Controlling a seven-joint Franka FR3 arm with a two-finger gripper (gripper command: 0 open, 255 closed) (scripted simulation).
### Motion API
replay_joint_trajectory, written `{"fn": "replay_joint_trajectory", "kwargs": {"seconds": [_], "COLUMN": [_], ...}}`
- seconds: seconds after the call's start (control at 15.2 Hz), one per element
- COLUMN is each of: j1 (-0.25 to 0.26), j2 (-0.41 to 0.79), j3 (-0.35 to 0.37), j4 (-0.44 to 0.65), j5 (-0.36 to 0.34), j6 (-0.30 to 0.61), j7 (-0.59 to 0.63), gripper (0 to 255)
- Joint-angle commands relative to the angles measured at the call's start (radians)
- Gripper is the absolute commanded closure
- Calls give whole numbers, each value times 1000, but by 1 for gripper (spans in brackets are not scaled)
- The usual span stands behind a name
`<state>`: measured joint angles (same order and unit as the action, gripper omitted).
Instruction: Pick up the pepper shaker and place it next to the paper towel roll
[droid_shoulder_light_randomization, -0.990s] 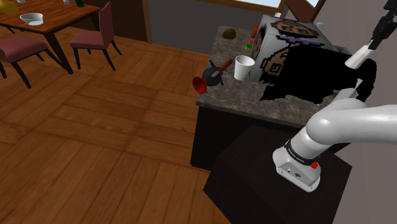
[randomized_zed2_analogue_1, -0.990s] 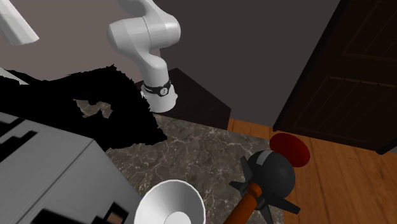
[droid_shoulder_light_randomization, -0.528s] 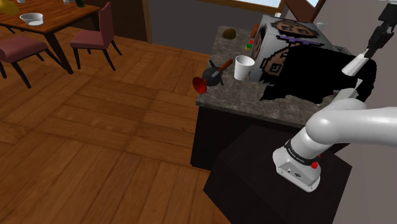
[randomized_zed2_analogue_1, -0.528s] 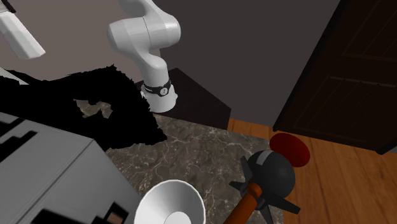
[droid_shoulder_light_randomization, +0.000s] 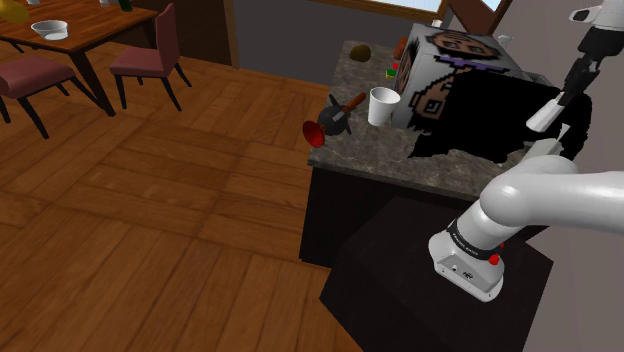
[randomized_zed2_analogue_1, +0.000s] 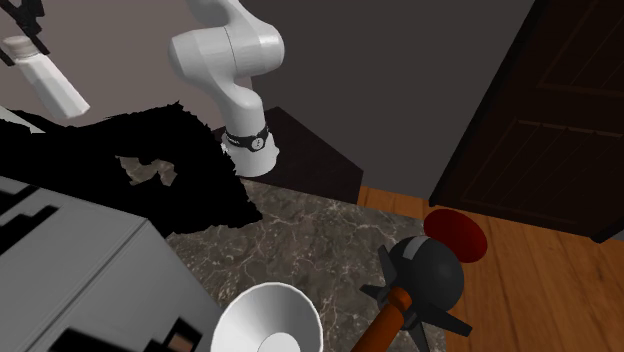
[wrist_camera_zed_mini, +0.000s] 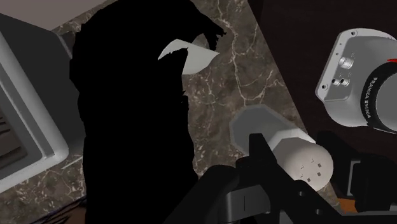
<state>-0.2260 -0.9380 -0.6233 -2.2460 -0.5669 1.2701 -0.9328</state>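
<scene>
My gripper (droid_shoulder_light_randomization: 572, 84) is shut on the pepper shaker (droid_shoulder_light_randomization: 543, 112), a white cylinder held by one end and slanting down above the marble counter (droid_shoulder_light_randomization: 350, 150). In the second exterior view the pepper shaker (randomized_zed2_analogue_1: 57, 82) hangs from the gripper (randomized_zed2_analogue_1: 22, 38) at the upper left, over a ragged black shape (randomized_zed2_analogue_1: 120, 175). In the wrist view a black finger (wrist_camera_zed_mini: 260, 151) of the gripper (wrist_camera_zed_mini: 280, 162) crosses the pepper shaker (wrist_camera_zed_mini: 289, 147). A white cup with a hollow top (droid_shoulder_light_randomization: 382, 105) stands at the counter's front, beside a pictured box (droid_shoulder_light_randomization: 450, 60); the cup (randomized_zed2_analogue_1: 266, 316) is far from the shaker.
A black spiked ball on an orange handle (randomized_zed2_analogue_1: 425, 275) and a red disc (randomized_zed2_analogue_1: 455, 232) lie at the counter's edge near the cup. The arm's base (wrist_camera_zed_mini: 359, 79) stands on a dark stand (droid_shoulder_light_randomization: 430, 290). Dining table and chairs (droid_shoulder_light_randomization: 60, 55) are far off on the wood floor.
The gripper has carried the pepper shaker lower and towards the shoulder view's left; in the second exterior view it has come down and rightward. Nothing on the counter moved.
</scene>
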Motion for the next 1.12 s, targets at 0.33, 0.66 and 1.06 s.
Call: {"fn": "replay_joint_trajectory", "kwargs": {"seconds": [0.33, 0.66, 1.06], "j1": [-15, -24, -35], "j2": [-35, -52, -67], "j3": [-34, -63, -104], "j4": [-102, -169, -245], "j5": [-32, -58, -94], "j6": [70, 121, 185], "j7": [17, 28, 42], "gripper": [255, 255, 255]}}
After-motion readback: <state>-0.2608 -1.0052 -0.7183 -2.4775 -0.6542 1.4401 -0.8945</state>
